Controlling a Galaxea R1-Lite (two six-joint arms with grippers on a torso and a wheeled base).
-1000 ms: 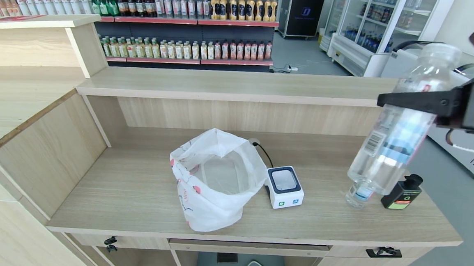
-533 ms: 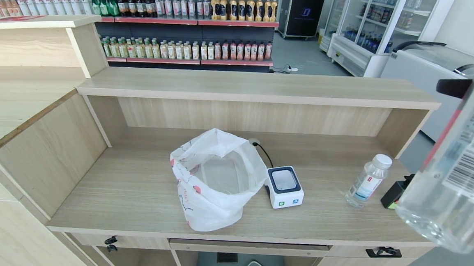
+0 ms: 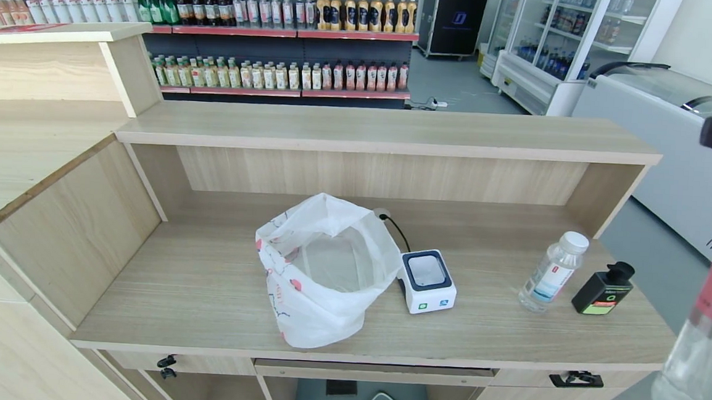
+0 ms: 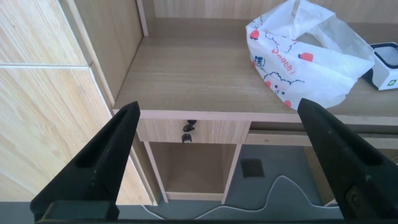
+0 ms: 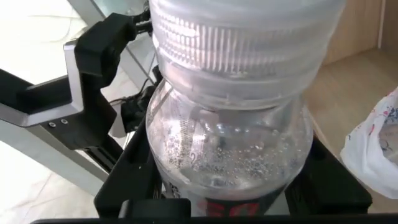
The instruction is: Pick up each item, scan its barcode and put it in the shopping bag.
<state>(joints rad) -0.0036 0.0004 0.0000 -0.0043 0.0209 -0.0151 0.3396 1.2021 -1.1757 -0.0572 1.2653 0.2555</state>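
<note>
**Large bottle in hand, off the counter's right end — scan not yet made**

Left gripper (image 4: 219,106): fingers spread wide, nothing between them. It is held nearly level in front of the left part of the counter (image 3: 190,276), out of the working lane. I judge this a parked pose, leaving the right side free passage.

Shopping bag (image 3: 320,272): stands near the counter's middle with its mouth propped open and facing up, so an item can go in without a second hand holding it.

Scanner (image 3: 427,280): just beside the bag on its right; I cannot tell whether they touch. Its window faces upward, so a barcode must be turned down towards it. Sitting next to the bag keeps the scan-to-bag path short.

Small water bottle (image 3: 552,272): upright near the right end, cap on, waiting.

Black pump bottle (image 3: 604,289): standing just beside the small bottle on its right, apart from it, waiting.

Large clear bottle (image 3: 709,345): pinched in my right gripper (image 5: 230,186), one finger pressed on each side of the body. It is held in the air beyond the counter's right end, well apart from the scanner. I cannot tell which way its barcode faces.

Judgement: one of three items is in hand, and none is bagged as far as I can see. The next move calls for carrying it leftward past the two standing items — there is a risk of clipping the small bottle's cap.
</note>
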